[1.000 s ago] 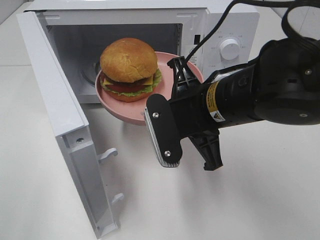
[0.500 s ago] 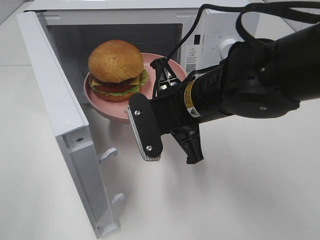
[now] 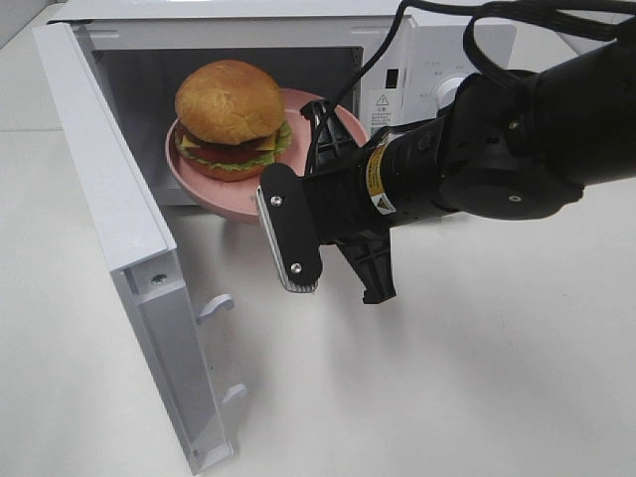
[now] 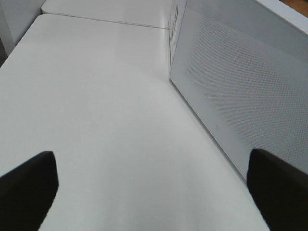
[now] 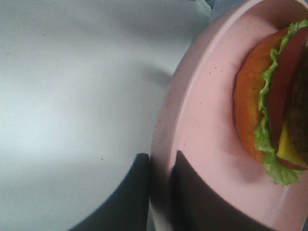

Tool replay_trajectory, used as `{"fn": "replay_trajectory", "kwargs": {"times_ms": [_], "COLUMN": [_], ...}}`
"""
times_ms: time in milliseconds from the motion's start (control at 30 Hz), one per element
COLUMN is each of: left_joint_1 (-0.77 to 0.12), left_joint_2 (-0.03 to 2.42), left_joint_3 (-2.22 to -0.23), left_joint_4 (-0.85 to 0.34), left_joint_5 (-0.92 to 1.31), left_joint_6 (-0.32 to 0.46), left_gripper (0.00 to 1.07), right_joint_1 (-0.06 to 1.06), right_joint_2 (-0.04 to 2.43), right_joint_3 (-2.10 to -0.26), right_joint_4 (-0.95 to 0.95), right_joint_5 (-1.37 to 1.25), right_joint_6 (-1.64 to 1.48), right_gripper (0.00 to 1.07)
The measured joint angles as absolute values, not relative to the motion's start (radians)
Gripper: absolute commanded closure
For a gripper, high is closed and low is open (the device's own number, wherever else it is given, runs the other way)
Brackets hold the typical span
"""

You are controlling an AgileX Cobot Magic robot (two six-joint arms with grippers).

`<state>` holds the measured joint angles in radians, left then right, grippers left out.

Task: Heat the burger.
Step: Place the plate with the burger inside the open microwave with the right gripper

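The burger (image 3: 231,104), with a domed golden bun, dark patty and green lettuce, sits on a pink plate (image 3: 214,194) at the mouth of the open microwave (image 3: 437,40). My right gripper (image 3: 320,127) is shut on the plate's right rim. The right wrist view shows its two dark fingers (image 5: 137,192) pinching the pink rim (image 5: 207,96), with the burger (image 5: 274,110) just beyond. My left gripper (image 4: 154,192) is open and holds nothing over the white table, beside a white panel of the microwave (image 4: 240,86). It is out of the high view.
The microwave door (image 3: 109,199) swings open toward the front left, its latch hooks (image 3: 214,308) pointing right. A control knob (image 3: 452,91) sits on the microwave's right panel, behind my right arm. The white table (image 3: 477,378) extends in front.
My right gripper has carried the plate and burger left and back toward the microwave cavity. The left gripper's reading stays unchanged.
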<state>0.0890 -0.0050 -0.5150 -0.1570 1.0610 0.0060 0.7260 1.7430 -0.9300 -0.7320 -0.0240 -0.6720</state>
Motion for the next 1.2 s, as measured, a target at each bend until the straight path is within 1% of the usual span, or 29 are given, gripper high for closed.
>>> {"fn": "replay_trajectory", "kwargs": {"times_ms": [200,267,367,433,533,600,633,700,800,933,1200], "left_joint_1": [0.089,0.089,0.089,0.089,0.089,0.089,0.089,0.089,0.089,0.089,0.089], "left_joint_2": [-0.005,-0.005,-0.005,-0.005,-0.005,-0.005,-0.005,-0.005,-0.005,-0.005,-0.005], "left_joint_3": [-0.515,-0.515,-0.515,-0.515,-0.515,-0.515,-0.515,-0.515,-0.515,-0.515,-0.515], "left_joint_4": [-0.157,-0.157,-0.157,-0.157,-0.157,-0.157,-0.157,-0.157,-0.157,-0.157,-0.157], "left_joint_5": [1.061,1.061,1.061,1.061,1.061,1.061,1.061,1.061,1.061,1.061,1.061], "left_joint_6": [0.006,0.006,0.006,0.006,0.006,0.006,0.006,0.006,0.006,0.006,0.006], "left_gripper": [0.04,0.04,0.04,0.04,0.04,0.04,0.04,0.04,0.04,0.04,0.04], "right_joint_1": [0.709,0.705,0.704,0.7,0.7,0.7,0.7,0.7,0.699,0.699,0.699], "right_joint_2": [1.747,1.775,1.785,1.814,1.823,1.835,1.835,1.851,1.874,1.907,1.939], "right_joint_3": [-0.935,-0.945,-0.951,-0.973,-0.99,-1.026,-1.026,-1.064,-1.099,-1.137,-1.177], "right_joint_4": [-0.723,-0.664,-0.637,-0.529,-0.474,-0.385,-0.385,-0.318,-0.266,-0.222,-0.216], "right_joint_5": [-0.024,-0.027,-0.024,0.0,0.018,0.049,0.049,0.075,0.119,0.161,0.154], "right_joint_6": [-0.688,-0.755,-0.781,-0.901,-0.96,-1.042,-1.042,-1.12,-1.181,-1.205,-1.214], "right_gripper": [1.04,1.04,1.04,1.04,1.04,1.05,1.05,1.04,1.04,1.05,1.04]}}
